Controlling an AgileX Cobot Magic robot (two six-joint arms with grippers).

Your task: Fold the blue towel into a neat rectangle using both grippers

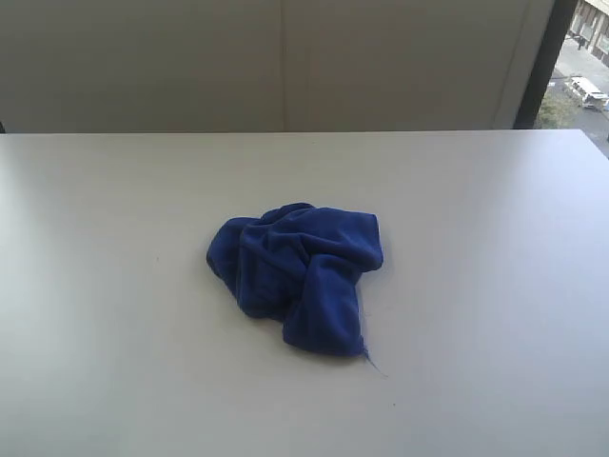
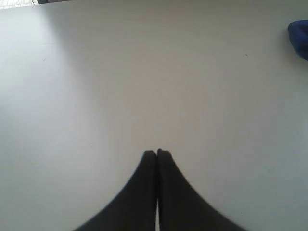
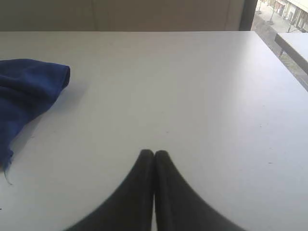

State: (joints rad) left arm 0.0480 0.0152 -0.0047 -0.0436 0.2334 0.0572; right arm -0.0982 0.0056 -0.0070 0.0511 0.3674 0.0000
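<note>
**Blue towel bunched up mid-tabletop, both tools shut and holding nothing**

Starting on the left: the left tool [image 2: 156,153] has its two black fingers pressed flat against each other, tip to tip, with nothing caught between them. It's over a bare stretch of the pale grey tabletop [image 1: 114,286]. From its wrist camera you only get a small sliver of blue at the very edge of the shot, so it's well apart from the cloth. The fingertips aren't touching the surface but are well above it.

Middle of the scene: the blue towel [image 1: 300,276] sits roughly in the centre of the tabletop, and it's a crumpled heap, not folded at all. Lots of soft ridges and creases run across the top, the left part is rounded and lumpy, and one thicker lobe sticks out toward the near edge. A loose thread [image 1: 376,362] trails off that lobe's near right corner onto the tabletop.

Over to the right: the right tool [image 3: 154,153] is the same story, fingers closed together with nothing in the grip. Its wrist camera catches a bigger chunk of the towel off to one side, with plain tabletop between the cloth and the fingertips, so no contact there either.

Far right, behind the tabletop, there's a beige wall [image 1: 285,67] and then a narrow strip of window [image 1: 582,57] with a street and a white vehicle outside.
</note>
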